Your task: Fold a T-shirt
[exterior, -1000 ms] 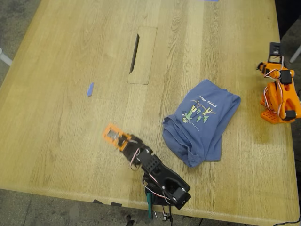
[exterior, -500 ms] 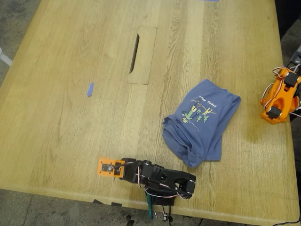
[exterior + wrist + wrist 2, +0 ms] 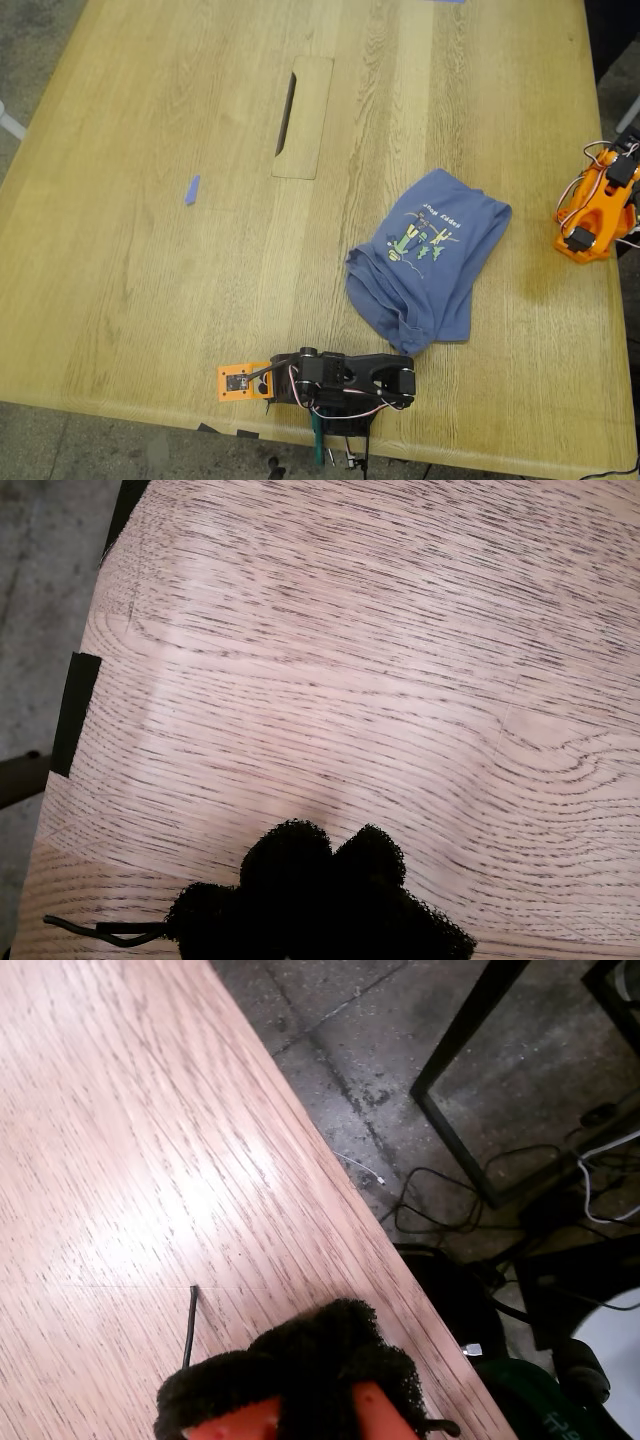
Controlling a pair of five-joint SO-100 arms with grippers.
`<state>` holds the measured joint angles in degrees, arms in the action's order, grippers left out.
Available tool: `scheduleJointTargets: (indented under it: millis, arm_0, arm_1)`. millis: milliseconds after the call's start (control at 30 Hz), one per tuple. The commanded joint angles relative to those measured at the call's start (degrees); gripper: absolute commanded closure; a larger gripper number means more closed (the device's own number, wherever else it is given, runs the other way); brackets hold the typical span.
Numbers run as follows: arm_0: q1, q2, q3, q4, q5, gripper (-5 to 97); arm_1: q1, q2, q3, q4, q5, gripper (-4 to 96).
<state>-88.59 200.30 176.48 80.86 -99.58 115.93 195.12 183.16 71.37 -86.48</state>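
The slate-blue T-shirt (image 3: pixel 430 262) lies folded into a compact packet on the wooden table, right of centre in the exterior view, with its cartoon print (image 3: pixel 425 236) facing up. My first gripper (image 3: pixel 240 382), orange on a black arm (image 3: pixel 345 378), lies low by the table's front edge, well apart from the shirt; its foam pads (image 3: pixel 320 880) look pressed together on nothing. The second arm (image 3: pixel 597 205), orange, is folded at the exterior view's right edge. My second gripper (image 3: pixel 300 1385) looks shut and empty over the table's edge. Neither wrist view shows the shirt.
A small blue tape scrap (image 3: pixel 192 189) lies at the exterior view's left. A cable-slot panel (image 3: pixel 303 117) sits in the table's middle back. Floor, cables and a black frame leg (image 3: pixel 470 1030) show past the table edge (image 3: pixel 330 1190). Black tape (image 3: pixel 75 715) marks the front edge.
The black arm has swung its gripper back from the middle of the table to the front edge and folded flat. The orange arm has folded down from upright. The T-shirt has not moved.
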Motion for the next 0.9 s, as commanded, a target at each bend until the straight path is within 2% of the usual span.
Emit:
scheduleJointTargets:
  millis: [0,33,100,133,867]
  arm_0:
    - [0.0,6.5,-0.9,1.0,-0.6,92]
    - [0.0,6.5,-0.9,1.0,-1.8,92]
    - [-0.3,6.5,-0.9,1.0,-2.4,92]
    - [-0.4,6.5,-0.9,1.0,-2.5,92]
    - [0.1,6.5,-0.9,1.0,-2.5,92]
  arm_1:
    - [5.8,0.1,3.6,0.3,-1.0,90.9]
    - [6.3,0.1,3.7,0.4,-1.8,90.8]
    - [6.7,0.0,3.7,0.7,-6.4,90.6]
    - [6.7,0.0,3.7,0.7,-6.7,90.6]
    - [5.2,0.0,3.7,0.7,-6.7,90.6]
